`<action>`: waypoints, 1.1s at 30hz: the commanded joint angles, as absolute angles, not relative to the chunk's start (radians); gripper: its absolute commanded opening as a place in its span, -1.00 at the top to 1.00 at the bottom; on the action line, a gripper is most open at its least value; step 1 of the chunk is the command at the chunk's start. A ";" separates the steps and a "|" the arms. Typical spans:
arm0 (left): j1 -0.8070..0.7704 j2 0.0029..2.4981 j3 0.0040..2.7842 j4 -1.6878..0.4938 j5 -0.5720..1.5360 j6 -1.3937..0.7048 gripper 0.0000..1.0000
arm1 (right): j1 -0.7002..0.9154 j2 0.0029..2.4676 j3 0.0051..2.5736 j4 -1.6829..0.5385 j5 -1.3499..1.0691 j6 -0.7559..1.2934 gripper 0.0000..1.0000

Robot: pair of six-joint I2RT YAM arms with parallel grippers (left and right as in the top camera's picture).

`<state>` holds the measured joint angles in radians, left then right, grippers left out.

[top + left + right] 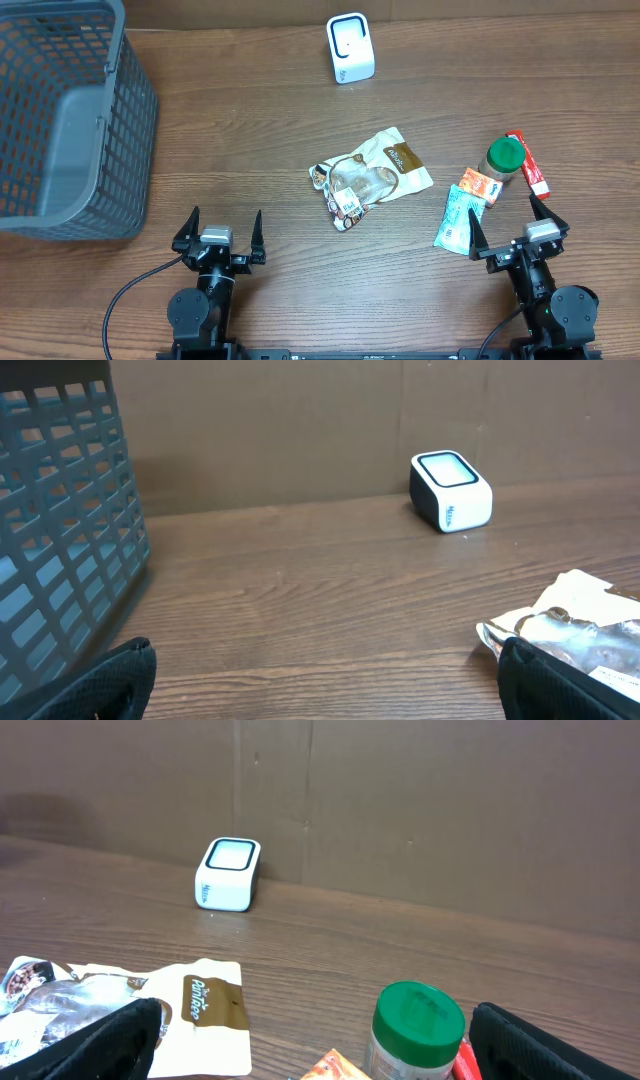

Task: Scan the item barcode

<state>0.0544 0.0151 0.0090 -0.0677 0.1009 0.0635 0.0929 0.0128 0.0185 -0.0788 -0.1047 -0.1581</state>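
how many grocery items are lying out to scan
5: a snack bag in the middle; on the right a green-lidded jar, a red tube beside it, an orange packet against it, and a blue packet nearest the robot. The cluster may hide more.

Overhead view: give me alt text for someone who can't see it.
The left gripper and right gripper sit open at the near edge of a wooden table, holding nothing. Beyond them lie a snack pouch, a green-lidded jar and small packets, with a white scanner at the far edge and a gray basket far left.
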 commanded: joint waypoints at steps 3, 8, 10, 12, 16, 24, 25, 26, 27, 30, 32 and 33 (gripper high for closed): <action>0.057 0.004 0.005 -0.070 0.097 0.090 -0.99 | 0.090 0.003 0.008 -0.074 -0.103 -0.162 -1.00; 0.057 0.004 0.005 -0.070 0.097 0.090 -0.99 | 0.090 0.003 0.008 -0.074 -0.103 -0.162 -1.00; 0.057 0.004 0.005 -0.070 0.097 0.090 -0.99 | 0.090 0.003 0.008 -0.074 -0.103 -0.162 -1.00; 0.057 0.004 0.005 -0.071 0.097 0.090 -0.99 | 0.090 0.003 0.008 -0.074 -0.103 -0.162 -1.00; 0.057 0.004 0.005 -0.070 0.097 0.090 -0.99 | 0.090 0.003 0.008 -0.074 -0.103 -0.162 -1.00; 0.057 0.004 0.005 -0.070 0.097 0.090 -0.99 | 0.090 0.003 0.008 -0.075 -0.103 -0.162 -1.00; 0.057 0.004 0.005 -0.070 0.097 0.090 -0.99 | 0.090 0.003 0.008 -0.074 -0.103 -0.162 -1.00; 0.057 0.004 0.005 -0.070 0.097 0.090 -0.99 | 0.090 0.003 0.008 -0.074 -0.103 -0.162 -1.00; 0.057 0.004 0.005 -0.070 0.097 0.090 -0.99 | 0.090 0.003 0.008 -0.074 -0.103 -0.162 -1.00; 0.057 0.004 0.005 -0.071 0.097 0.090 -0.99 | 0.090 0.003 0.008 -0.075 -0.103 -0.162 -1.00; 0.057 0.004 0.005 -0.070 0.097 0.090 -0.99 | 0.090 0.003 0.008 -0.074 -0.103 -0.162 -1.00; 0.057 0.004 0.005 -0.071 0.097 0.090 -0.99 | 0.090 0.003 0.008 -0.075 -0.103 -0.162 -1.00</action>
<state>0.0544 0.0151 0.0090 -0.0677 0.1009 0.0635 0.0929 0.0128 0.0185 -0.0788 -0.1047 -0.1581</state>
